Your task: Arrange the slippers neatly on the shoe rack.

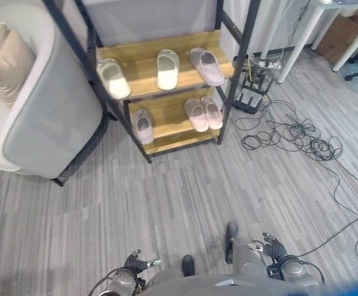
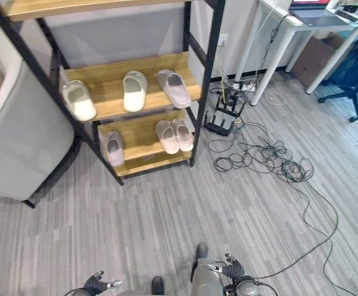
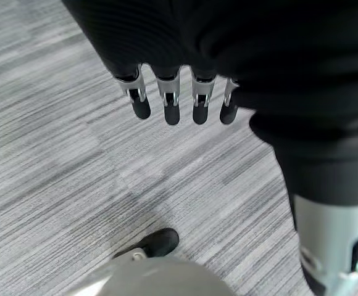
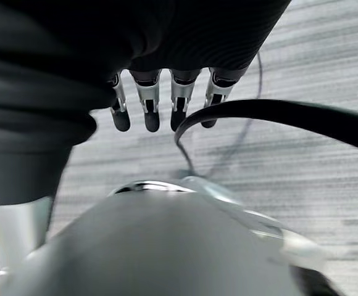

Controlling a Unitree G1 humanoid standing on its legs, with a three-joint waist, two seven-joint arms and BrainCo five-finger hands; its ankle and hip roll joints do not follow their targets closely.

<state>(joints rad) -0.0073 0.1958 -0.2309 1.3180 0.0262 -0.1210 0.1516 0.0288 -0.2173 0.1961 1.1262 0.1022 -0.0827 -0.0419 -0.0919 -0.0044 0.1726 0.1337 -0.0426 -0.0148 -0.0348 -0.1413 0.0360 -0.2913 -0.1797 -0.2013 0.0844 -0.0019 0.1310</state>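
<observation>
1. Black-framed wooden shoe rack (image 1: 143, 66) stands beside a grey armchair (image 1: 49, 111).
2. Six pale slippers (image 1: 168, 69) lie on two of its shelves, three each.
3. Both eye views show a white desk (image 2: 293, 28).
4. Left hand (image 3: 173, 105) and right hand (image 4: 160, 108) hang straight-fingered over the floor, holding nothing.

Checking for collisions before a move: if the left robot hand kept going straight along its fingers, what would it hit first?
Most likely the grey floor. The left robot hand hangs with straight fingers pointing down at bare flooring, holding nothing; no object lies between, though depth is hard to judge.
</observation>
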